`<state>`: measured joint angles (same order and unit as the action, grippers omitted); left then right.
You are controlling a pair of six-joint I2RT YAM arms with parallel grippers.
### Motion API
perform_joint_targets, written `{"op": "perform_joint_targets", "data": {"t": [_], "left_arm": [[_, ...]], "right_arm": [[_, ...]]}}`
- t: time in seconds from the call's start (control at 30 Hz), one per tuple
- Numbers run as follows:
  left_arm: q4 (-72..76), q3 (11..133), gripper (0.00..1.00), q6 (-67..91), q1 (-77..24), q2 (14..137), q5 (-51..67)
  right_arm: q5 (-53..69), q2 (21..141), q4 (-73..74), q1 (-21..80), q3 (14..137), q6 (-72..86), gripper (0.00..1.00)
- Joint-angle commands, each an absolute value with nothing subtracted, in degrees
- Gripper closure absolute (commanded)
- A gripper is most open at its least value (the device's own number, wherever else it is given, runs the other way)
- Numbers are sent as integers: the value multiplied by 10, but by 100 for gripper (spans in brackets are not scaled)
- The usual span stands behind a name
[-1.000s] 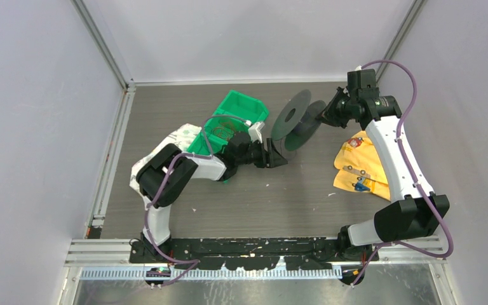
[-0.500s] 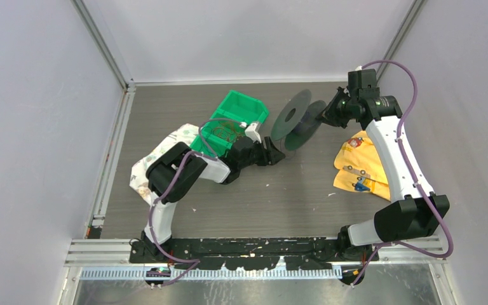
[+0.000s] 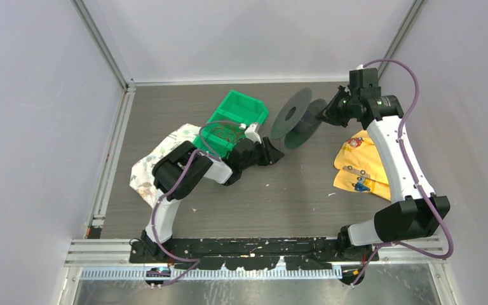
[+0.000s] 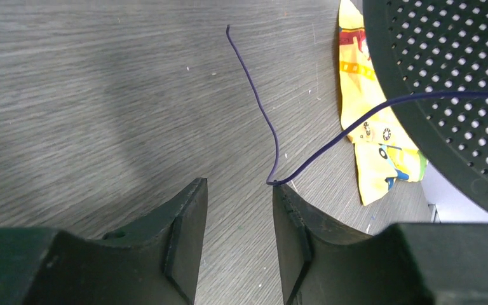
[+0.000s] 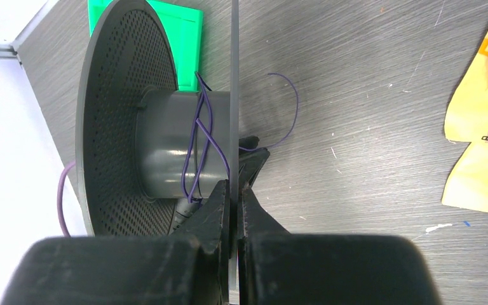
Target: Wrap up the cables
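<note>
A black two-flanged spool point(image 3: 295, 121) is held up over the back of the table. My right gripper point(image 5: 233, 187) is shut on the rim of its near flange point(image 5: 234, 76). A thin purple cable point(image 5: 198, 143) is looped a few turns round the grey hub, and its free part runs out across the table. In the left wrist view that cable point(image 4: 257, 101) bends sharply at the tip of my right finger point(image 4: 289, 210). My left gripper point(image 4: 238, 190) is open, with nothing between the pads. From above, the left gripper point(image 3: 278, 152) sits just below-left of the spool.
A green bin point(image 3: 234, 121) with tangled brownish wires stands left of the spool, behind my left arm. A patterned white bag point(image 3: 155, 162) lies beside the left arm. Yellow packets point(image 3: 359, 166) lie on the right, under the right arm.
The left jaws have narrowed. The left arm has folded in, its elbow shifting right and its gripper drawing slightly back-left. The right gripper and spool have stayed put.
</note>
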<state>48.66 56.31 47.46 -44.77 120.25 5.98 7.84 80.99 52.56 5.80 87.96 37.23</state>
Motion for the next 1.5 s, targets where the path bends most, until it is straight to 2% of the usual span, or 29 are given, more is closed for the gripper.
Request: {"op": "perform_joint_targets", "data": {"t": [0.0, 0.1, 0.43, 0.5, 0.63, 0.7, 0.73, 1.07, 1.27, 1.47], "left_arm": [[543, 581, 52, 466, -450, 1202, 37], [550, 587, 48, 463, -449, 1207, 35], [556, 621, 52, 460, -449, 1229, 22], [557, 626, 61, 461, -450, 1228, 23], [559, 621, 87, 463, -449, 1220, 24], [559, 612, 97, 466, -448, 1211, 22], [559, 607, 99, 468, -448, 1207, 22], [561, 553, 100, 469, -398, 1153, 50], [535, 582, 100, 465, -342, 1134, 144], [529, 628, 100, 494, -293, 1150, 207]], "right_arm": [[101, 777, 504, 54, 917, 374, 99], [103, 772, 509, 54, 916, 374, 99], [111, 765, 512, 53, 910, 379, 99], [110, 763, 512, 53, 907, 380, 99], [112, 761, 510, 51, 900, 381, 99], [112, 760, 509, 49, 898, 381, 99], [114, 760, 509, 48, 896, 381, 99], [171, 742, 560, 44, 903, 292, 99], [212, 734, 633, 44, 940, 238, 99], [258, 707, 629, 44, 944, 237, 99]]}}
